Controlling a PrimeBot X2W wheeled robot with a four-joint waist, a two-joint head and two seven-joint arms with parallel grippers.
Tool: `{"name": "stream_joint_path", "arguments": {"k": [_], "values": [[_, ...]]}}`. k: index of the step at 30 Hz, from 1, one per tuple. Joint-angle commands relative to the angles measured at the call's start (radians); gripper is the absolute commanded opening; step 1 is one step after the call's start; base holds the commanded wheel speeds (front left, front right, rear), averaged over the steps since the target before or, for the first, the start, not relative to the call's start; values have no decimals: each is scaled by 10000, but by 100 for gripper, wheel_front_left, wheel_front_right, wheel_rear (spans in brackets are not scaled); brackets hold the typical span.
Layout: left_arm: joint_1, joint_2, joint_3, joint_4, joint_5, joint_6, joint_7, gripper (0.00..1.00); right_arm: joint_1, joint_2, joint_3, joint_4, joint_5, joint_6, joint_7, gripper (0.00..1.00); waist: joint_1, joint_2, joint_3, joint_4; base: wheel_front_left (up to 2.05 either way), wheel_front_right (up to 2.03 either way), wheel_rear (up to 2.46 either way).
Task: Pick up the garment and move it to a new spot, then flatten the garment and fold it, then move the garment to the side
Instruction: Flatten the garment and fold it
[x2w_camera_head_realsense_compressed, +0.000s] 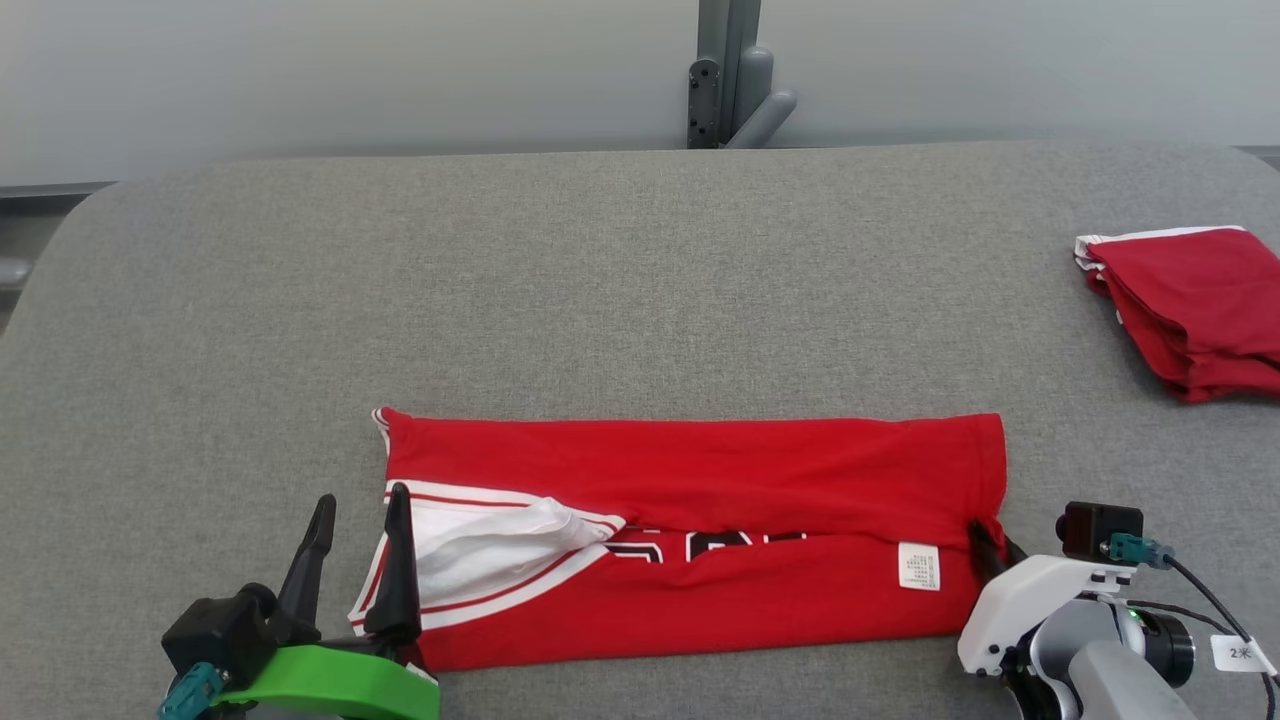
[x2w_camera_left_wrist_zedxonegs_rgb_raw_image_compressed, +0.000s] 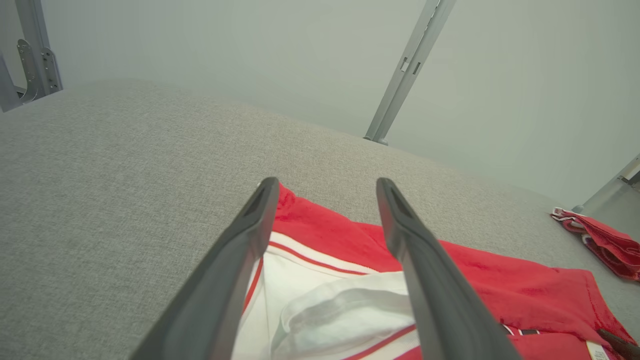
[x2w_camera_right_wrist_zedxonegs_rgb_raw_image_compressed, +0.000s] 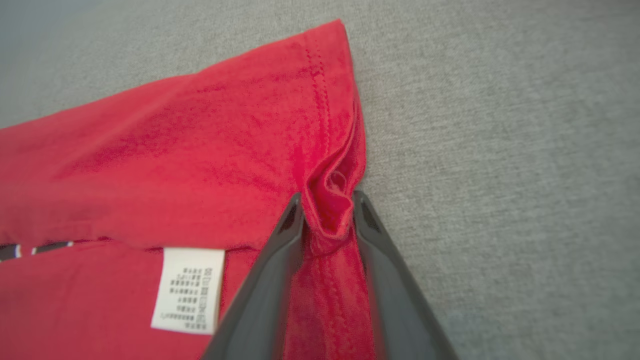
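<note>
View from my station: the red garment (x2w_camera_head_realsense_compressed: 700, 470) lies folded into a long band on the grey table (x2w_camera_head_realsense_compressed: 600, 280), near my edge, with its hem end to the right. My left gripper (x2w_camera_left_wrist_zedxonegs_rgb_raw_image_compressed: 327, 182) stands with jaws wide open at the white-trimmed left end; I cannot tell whether its fingers touch the cloth. My right gripper (x2w_camera_right_wrist_zedxonegs_rgb_raw_image_compressed: 327, 197) has its jaws closed on a bunched fold of the hem edge, just beside the white label (x2w_camera_right_wrist_zedxonegs_rgb_raw_image_compressed: 187, 290). A second folded red garment (x2w_camera_head_realsense_compressed: 1190, 300) lies well apart, far right.
</note>
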Motion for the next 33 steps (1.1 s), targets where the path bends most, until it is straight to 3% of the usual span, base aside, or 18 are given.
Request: {"name": "stream_joint_path", "arguments": {"k": [1,14,24,27,33], "values": [[16,0,53,22,59,-74,-25,100,37,65,100,211,47,-2,106,0,0,18,21,-22,0,0,0],[35,-180,285,127,248,-208,-26,100,-363,-684,313,-547,1197,-13,51,0,0,18,55,-204,0,0,0],[106,-339,427,99,357,-296,-26,100,507,-2108,-551,-3184,2474,-10,1062,0,0,18,158,-539,0,0,0],[78,-388,451,117,391,-323,-26,100,793,-2124,-973,-3823,2505,-10,1361,0,0,18,193,-613,0,0,0],[-40,-466,442,189,465,-412,-26,100,1225,-1435,-1040,-5143,2892,-5,2029,0,0,18,228,-674,0,0,0]]}}
